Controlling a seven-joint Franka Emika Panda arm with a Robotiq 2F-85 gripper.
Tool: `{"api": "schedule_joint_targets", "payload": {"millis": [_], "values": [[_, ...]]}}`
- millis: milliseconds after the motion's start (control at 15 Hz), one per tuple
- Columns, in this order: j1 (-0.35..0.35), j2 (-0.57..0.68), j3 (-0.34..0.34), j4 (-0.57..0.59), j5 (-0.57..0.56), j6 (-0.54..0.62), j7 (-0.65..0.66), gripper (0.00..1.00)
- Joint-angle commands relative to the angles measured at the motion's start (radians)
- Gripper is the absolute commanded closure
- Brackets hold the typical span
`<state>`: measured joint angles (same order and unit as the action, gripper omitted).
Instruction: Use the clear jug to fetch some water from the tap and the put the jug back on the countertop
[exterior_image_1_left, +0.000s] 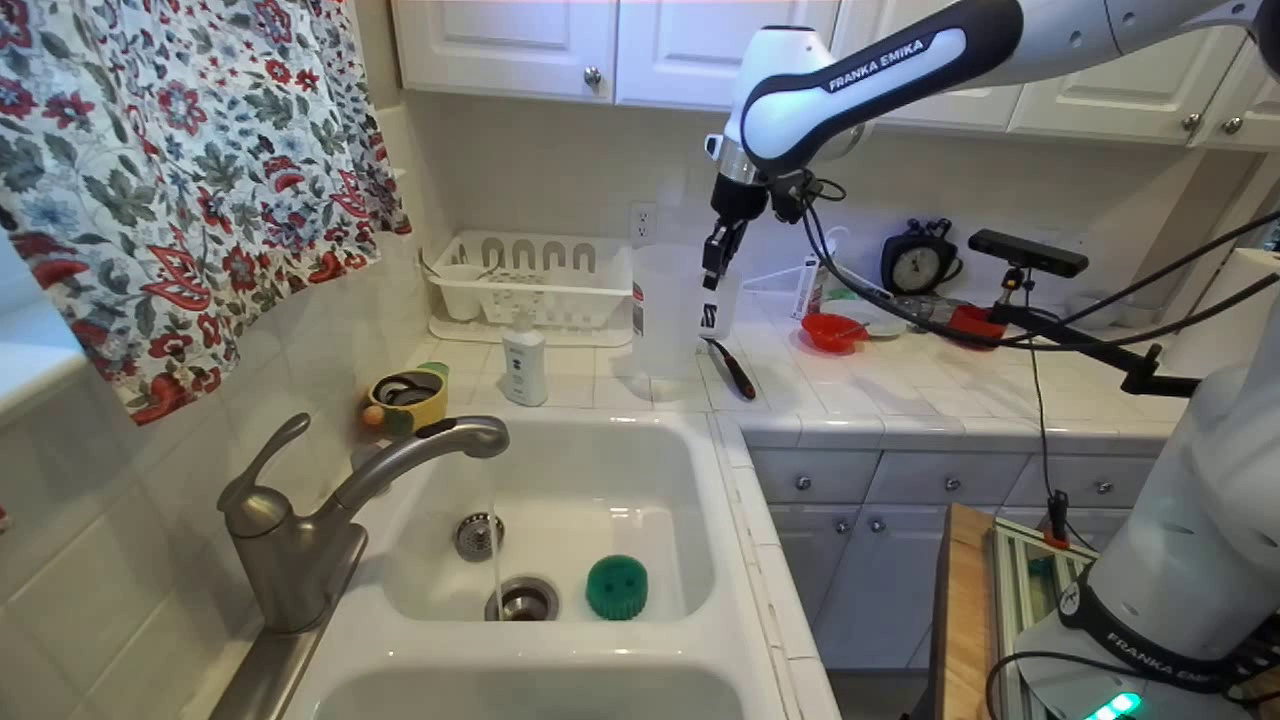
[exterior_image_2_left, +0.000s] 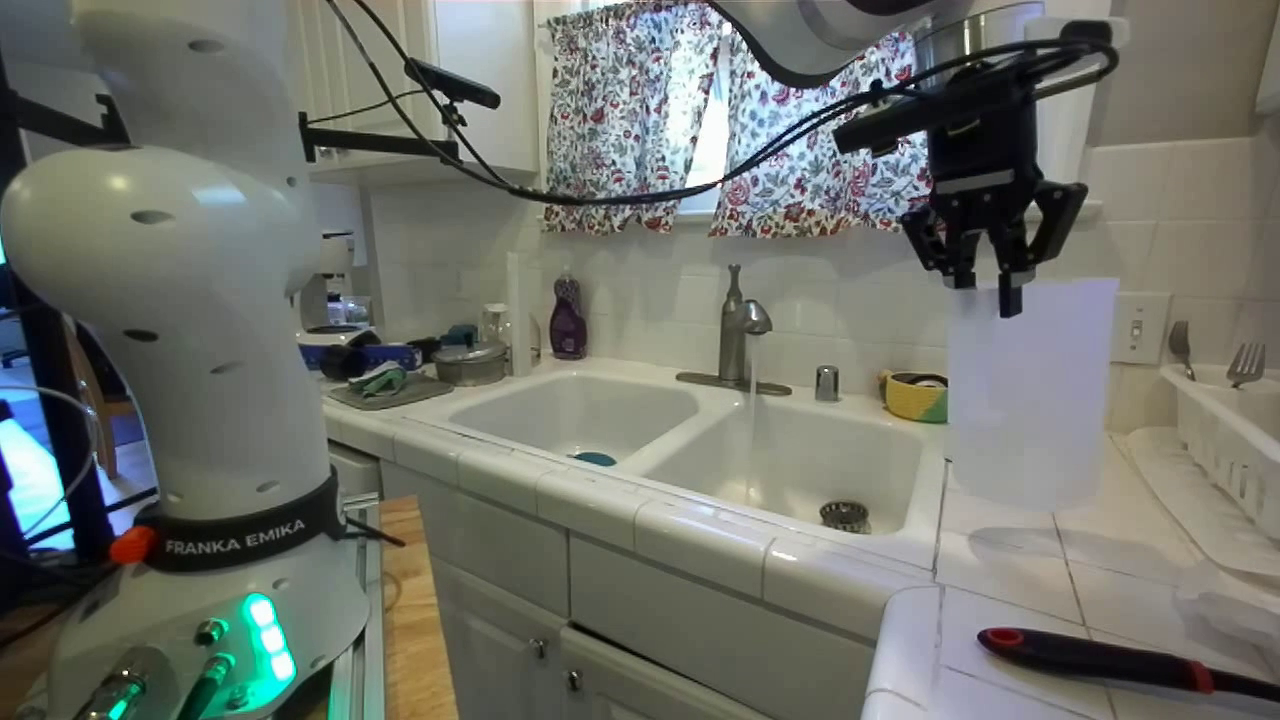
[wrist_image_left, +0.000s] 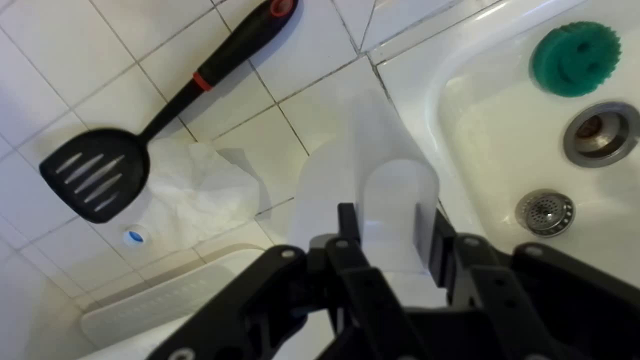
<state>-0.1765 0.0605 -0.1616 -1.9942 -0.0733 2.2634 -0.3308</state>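
Observation:
The clear jug shows as a frosted, near-colourless cylinder in both exterior views (exterior_image_1_left: 665, 320) (exterior_image_2_left: 1030, 410). My gripper (exterior_image_1_left: 712, 275) (exterior_image_2_left: 988, 288) is at its upper edge. In the wrist view the gripper's fingers (wrist_image_left: 395, 235) press on both sides of a pale rounded part of the jug (wrist_image_left: 395, 195). The jug is upright and looks raised over the white tiled countertop (exterior_image_1_left: 860, 395) (exterior_image_2_left: 1000, 595), with a shadow below it. The grey metal tap (exterior_image_1_left: 285, 540) (exterior_image_2_left: 735, 335) stands behind the sink. A thin water stream (exterior_image_2_left: 752, 420) runs from its spout.
The white double sink (exterior_image_1_left: 715, 520) is beside the jug, with a green sponge (exterior_image_1_left: 617, 587) in it. A black spatula (exterior_image_2_left: 1090, 660), white bottle (exterior_image_1_left: 524, 362), yellow cup (exterior_image_1_left: 425, 395), dish rack (exterior_image_1_left: 540, 290) and red bowl (exterior_image_1_left: 832, 332) stand or lie on the countertop.

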Motion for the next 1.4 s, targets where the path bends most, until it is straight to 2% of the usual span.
{"api": "schedule_joint_targets", "payload": {"millis": [0, 333, 667, 1333], "values": [[-0.022, -0.005, -0.023, -0.045, 0.035, 0.074, 0.091, 0.91], [-0.039, 0.012, -0.034, -0.072, 0.098, 0.162, 0.122, 0.91], [-0.044, 0.042, -0.025, -0.065, 0.224, 0.163, 0.092, 0.91], [-0.042, 0.101, -0.01, -0.072, 0.218, 0.2, 0.095, 0.91]]}}
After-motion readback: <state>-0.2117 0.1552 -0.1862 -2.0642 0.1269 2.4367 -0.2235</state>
